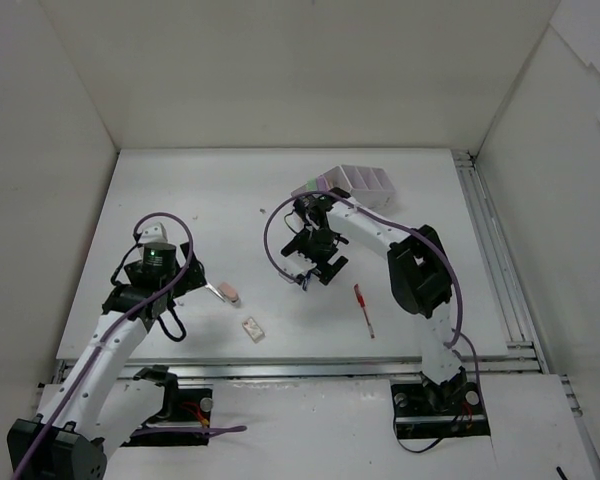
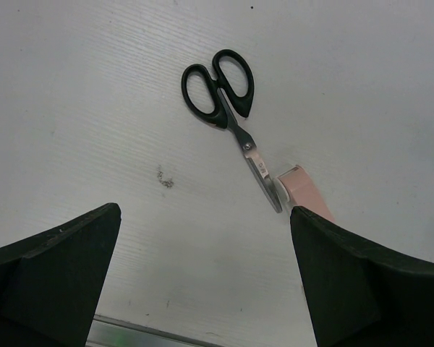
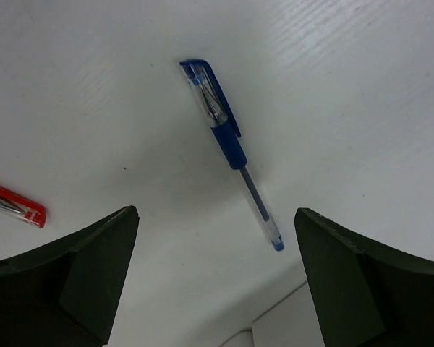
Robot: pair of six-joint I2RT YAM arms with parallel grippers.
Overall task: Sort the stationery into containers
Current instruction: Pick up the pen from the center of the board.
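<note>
Black-handled scissors (image 2: 228,108) lie on the table with a pink eraser (image 2: 304,189) touching the blade tip. My left gripper (image 2: 206,275) is open and empty above the table just short of them; in the top view it (image 1: 180,300) is beside the scissors (image 1: 218,289). A blue pen (image 3: 231,144) lies ahead of my open, empty right gripper (image 3: 217,275), which in the top view (image 1: 318,270) hovers mid-table. A red pen (image 1: 363,308) lies to its right and shows in the right wrist view (image 3: 14,204). The white and lilac organizer (image 1: 355,185) stands behind the right arm.
A small wrapped eraser (image 1: 253,328) lies near the front edge, between the arms. White walls enclose the table on three sides. A metal rail (image 1: 490,250) runs along the right side. A white edge (image 3: 275,329) shows at the bottom of the right wrist view.
</note>
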